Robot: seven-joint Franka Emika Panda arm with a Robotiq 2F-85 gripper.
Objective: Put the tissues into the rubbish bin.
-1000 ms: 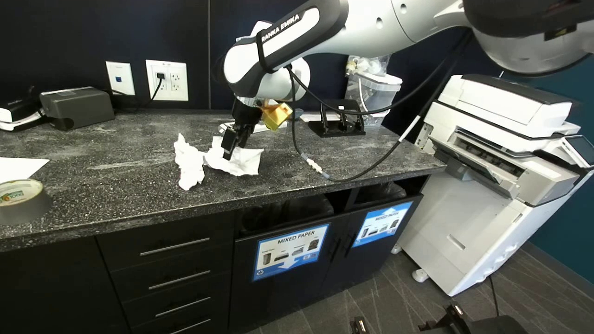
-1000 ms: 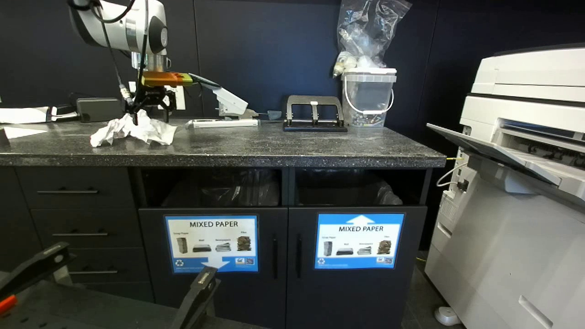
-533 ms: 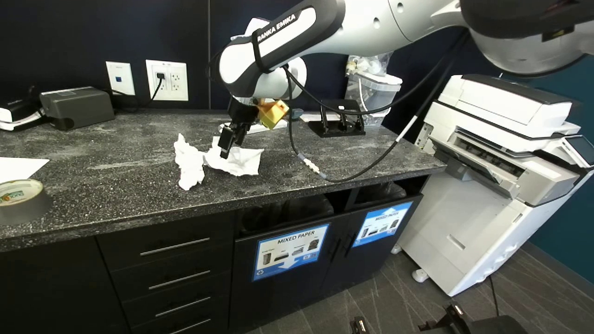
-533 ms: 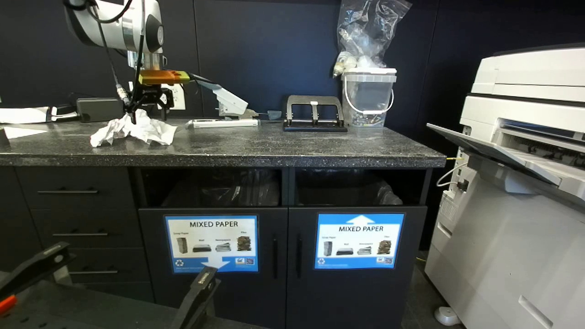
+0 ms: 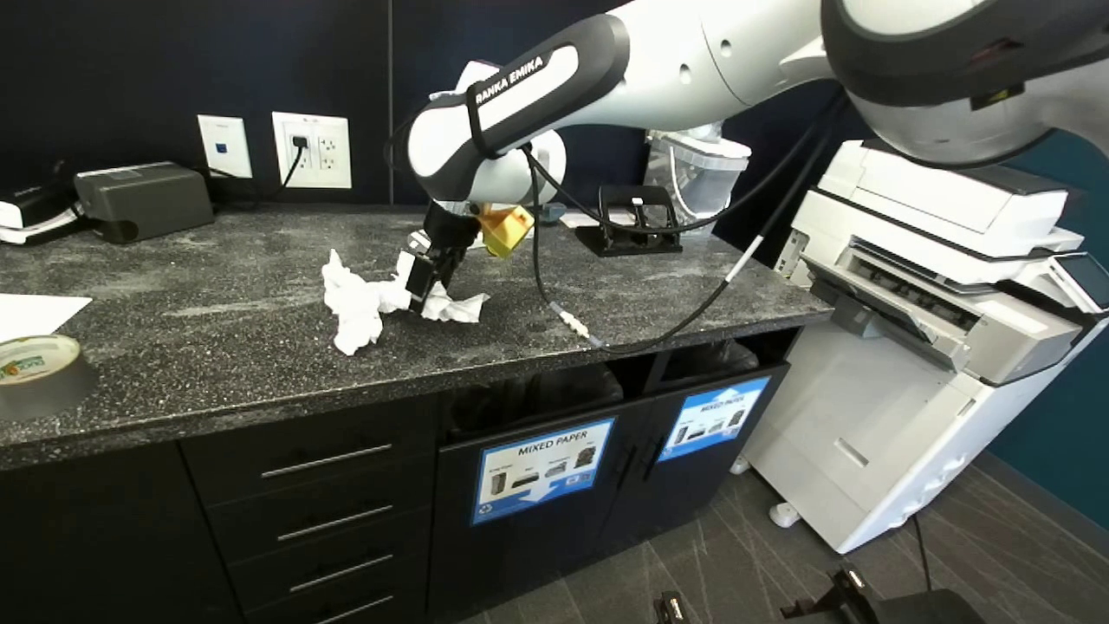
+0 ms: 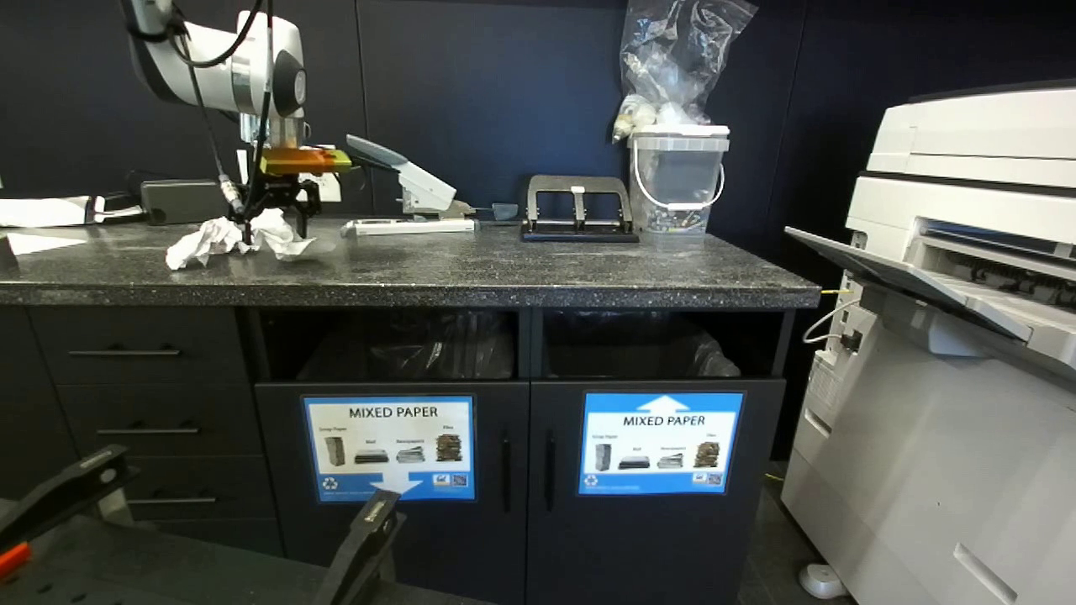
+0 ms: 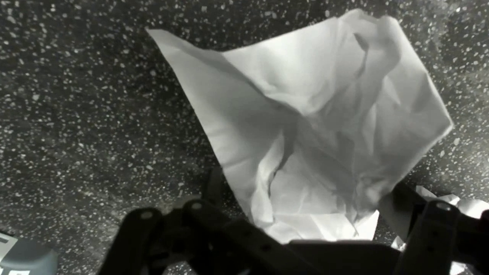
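Observation:
Two crumpled white tissues lie side by side on the dark speckled counter. One tissue (image 5: 353, 308) is at the left, seen in both exterior views. Over the right-hand tissue (image 7: 305, 95) my gripper (image 7: 306, 189) stands low and open, its fingers (image 7: 399, 208) on either side of the paper and spread wide. The near finger covers part of that tissue in an exterior view. The right finger seems to touch the paper's edge; whether the fingertips reach the counter I cannot tell. Below the counter, two plastic-lined bins (image 6: 437, 349) show in cabinet openings; which is the rubbish bin is unclear.
Behind the gripper stands a large stapler (image 6: 424, 189), with a hole punch (image 6: 578, 210) and a clear bucket (image 6: 679, 181) farther right. A tape roll (image 5: 39, 377) and flat paper (image 5: 39, 314) lie at the left. The counter's front edge (image 6: 504, 296) overhangs the bin openings.
After a slight drift to the left, my gripper has come down around the right-hand tissue. That tissue has buckled between the fingers, its right end shifting a little. The left tissue has barely moved.

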